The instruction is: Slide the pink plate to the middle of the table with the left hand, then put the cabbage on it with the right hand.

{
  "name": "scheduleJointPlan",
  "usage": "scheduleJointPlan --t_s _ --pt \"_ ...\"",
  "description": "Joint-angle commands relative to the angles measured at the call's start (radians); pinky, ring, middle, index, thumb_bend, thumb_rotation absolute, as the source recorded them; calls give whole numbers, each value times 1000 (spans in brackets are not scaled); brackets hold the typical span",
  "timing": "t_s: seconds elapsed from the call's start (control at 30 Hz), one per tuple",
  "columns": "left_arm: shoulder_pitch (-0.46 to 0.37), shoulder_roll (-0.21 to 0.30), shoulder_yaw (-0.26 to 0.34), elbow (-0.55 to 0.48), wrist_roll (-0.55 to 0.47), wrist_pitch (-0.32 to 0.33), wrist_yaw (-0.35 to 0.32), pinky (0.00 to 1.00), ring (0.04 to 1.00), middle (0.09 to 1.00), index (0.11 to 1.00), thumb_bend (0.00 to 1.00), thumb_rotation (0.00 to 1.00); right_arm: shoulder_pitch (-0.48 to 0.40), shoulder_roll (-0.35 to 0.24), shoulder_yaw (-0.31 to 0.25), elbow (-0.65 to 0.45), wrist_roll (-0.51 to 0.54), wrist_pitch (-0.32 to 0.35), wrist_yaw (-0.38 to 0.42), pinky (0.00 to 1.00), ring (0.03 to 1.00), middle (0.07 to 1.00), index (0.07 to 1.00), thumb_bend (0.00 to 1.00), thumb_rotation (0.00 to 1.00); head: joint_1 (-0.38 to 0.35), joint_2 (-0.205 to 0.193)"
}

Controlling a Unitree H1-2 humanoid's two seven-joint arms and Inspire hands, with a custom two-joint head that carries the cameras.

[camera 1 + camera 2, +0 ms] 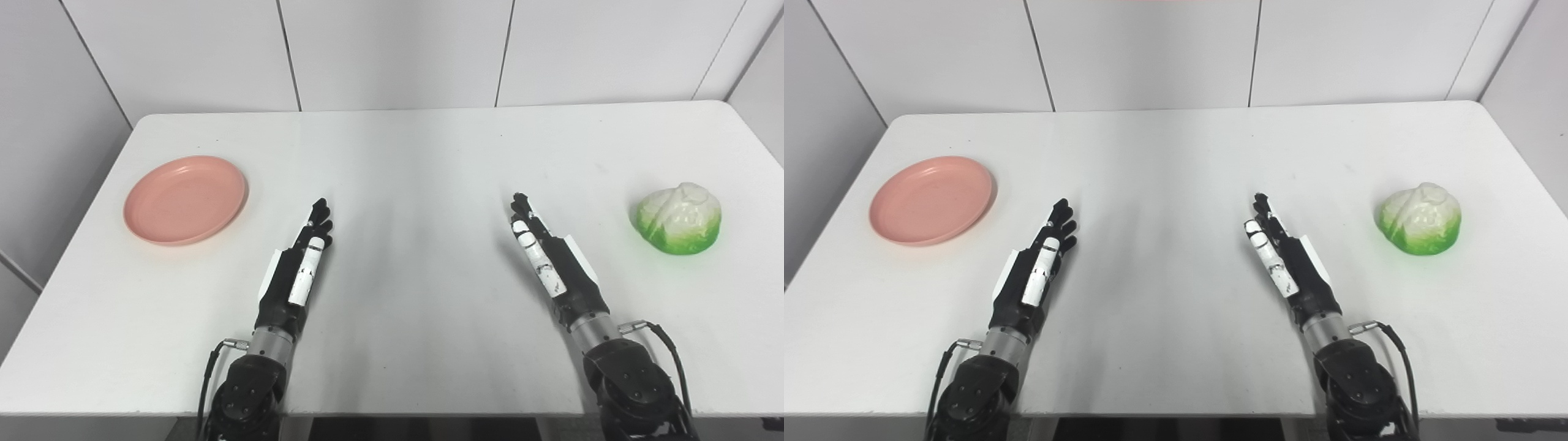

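Both hands flat and empty, fingers extended: left hand (300, 257), right hand (545, 257); round pink plastic plate (185, 199) far left; green-and-white cabbage (678, 217) far right on white table (404, 159).

Pink plate (185, 199) is plain salmon-pink, no pattern. Cabbage (678, 217) is cream-white on top, bright green toward its base. Table (404, 153) is plain white; both hands are black with white panels.

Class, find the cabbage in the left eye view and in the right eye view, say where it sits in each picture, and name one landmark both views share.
Left eye view: the cabbage lies at the far right, mid-height, right of the right hand.
Right eye view: the cabbage sits further in from the right edge, same height.
Shared landmark: the pink plate at the table's left side.
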Motion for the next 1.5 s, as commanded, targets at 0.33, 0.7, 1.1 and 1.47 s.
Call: scheduleJointPlan --t_s 0.33,0.7,1.1,1.47 --pt "0 -1 -10 1 -1 16 -9 958 979 995 990 294 1000 -3 -5 9 -5 3 31 16 997 984 986 989 183 1000 0 0" --pt "-14 -17 -37 73 35 -45 4 961 989 1000 986 326 1000 2 -29 -7 13 34 0 34 997 986 991 991 163 1000 178 -68" --pt "-48 -49 -53 258 78 -181 46 963 985 993 989 392 1000 12 -53 -20 49 71 -53 50 1000 1000 1000 1000 105 1000 321 -187" --pt "-39 -57 -39 251 62 -203 40 948 975 984 975 328 1000 19 -48 -19 45 70 -62 42 1000 1000 1000 1000 82 1000 308 -190"
